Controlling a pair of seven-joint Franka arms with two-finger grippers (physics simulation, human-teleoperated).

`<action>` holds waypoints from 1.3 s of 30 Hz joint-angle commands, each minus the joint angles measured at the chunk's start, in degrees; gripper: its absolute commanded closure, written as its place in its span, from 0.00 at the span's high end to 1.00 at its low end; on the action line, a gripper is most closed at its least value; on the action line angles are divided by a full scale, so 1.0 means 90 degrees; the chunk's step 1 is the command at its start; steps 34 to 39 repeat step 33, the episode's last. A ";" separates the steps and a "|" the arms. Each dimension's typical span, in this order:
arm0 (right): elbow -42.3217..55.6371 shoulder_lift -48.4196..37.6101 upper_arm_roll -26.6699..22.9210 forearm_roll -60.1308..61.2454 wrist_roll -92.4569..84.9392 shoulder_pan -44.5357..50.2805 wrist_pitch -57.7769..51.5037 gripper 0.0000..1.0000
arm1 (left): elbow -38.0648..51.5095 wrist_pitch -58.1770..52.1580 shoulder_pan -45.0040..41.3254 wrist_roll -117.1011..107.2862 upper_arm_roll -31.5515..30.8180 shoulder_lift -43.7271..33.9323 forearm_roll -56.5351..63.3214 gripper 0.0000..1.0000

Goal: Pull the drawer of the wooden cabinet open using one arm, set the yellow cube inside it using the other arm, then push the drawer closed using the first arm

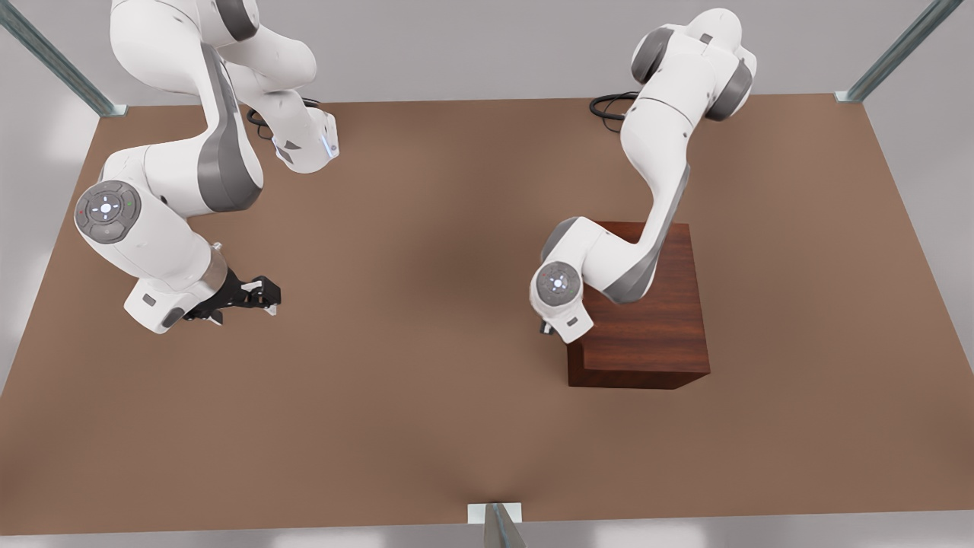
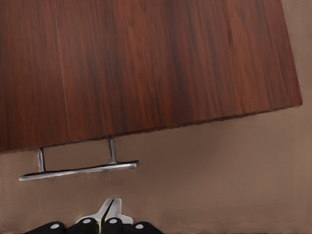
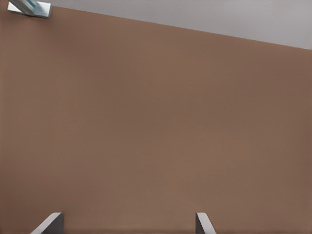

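Left hand [image 2: 113,210] closed near drawer handle [image 2: 78,170]; right hand [image 3: 129,222] open.

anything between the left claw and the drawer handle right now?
No. In the left wrist view, bare brown tabletop separates the shut left claw from the silver handle on the closed drawer. The right claw waits open, far off.

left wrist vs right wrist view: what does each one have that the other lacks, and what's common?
Left wrist view: the wooden cabinet and the drawer handle, a silver bar, with the left gripper shut, just short of it. Right wrist view: the right gripper open above bare tabletop, a metal frame foot and grey wall. Both: the brown table.
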 commanded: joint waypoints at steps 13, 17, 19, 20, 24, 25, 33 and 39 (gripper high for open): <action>0.0003 -0.0008 0.0000 -0.0002 -0.0173 -0.0022 -0.0002 1.00 | -0.0385 -0.1721 0.2613 1.2661 0.0020 -0.3167 0.0044 1.00; 0.0003 -0.0008 0.0000 -0.0002 -0.0173 -0.0022 -0.0002 1.00 | -0.0776 -0.1712 0.2613 1.2652 0.0020 -0.3500 0.0054 1.00; 0.0013 -0.0008 0.0010 -0.0012 -0.0173 -0.0012 -0.0002 1.00 | -0.0845 -0.1321 0.2613 1.2642 0.0029 -0.3461 0.0054 1.00; 0.0013 -0.0008 0.0010 -0.0012 -0.0163 -0.0002 -0.0002 1.00 | -0.0845 -0.1126 0.2613 1.2622 0.0020 -0.3393 0.0044 1.00; 0.0013 -0.0008 0.0010 -0.0002 -0.0173 -0.0002 -0.0002 1.00 | -0.1021 -0.0881 0.2613 1.2700 0.0020 -0.3227 0.0044 1.00; 0.0003 -0.0008 0.0010 -0.0002 -0.0173 -0.0012 -0.0002 1.00 | -0.1031 -0.0891 0.2613 1.2700 0.0020 -0.3237 0.0044 1.00; 0.0013 -0.0008 0.0010 -0.0002 -0.0173 -0.0012 -0.0002 1.00 | -0.1177 -0.0911 0.2603 1.2837 0.0020 -0.3237 0.0044 1.00; 0.0013 -0.0008 0.0010 -0.0002 -0.0173 -0.0012 -0.0002 1.00 | -0.1177 -0.0911 0.2603 1.2837 0.0020 -0.3237 0.0044 1.00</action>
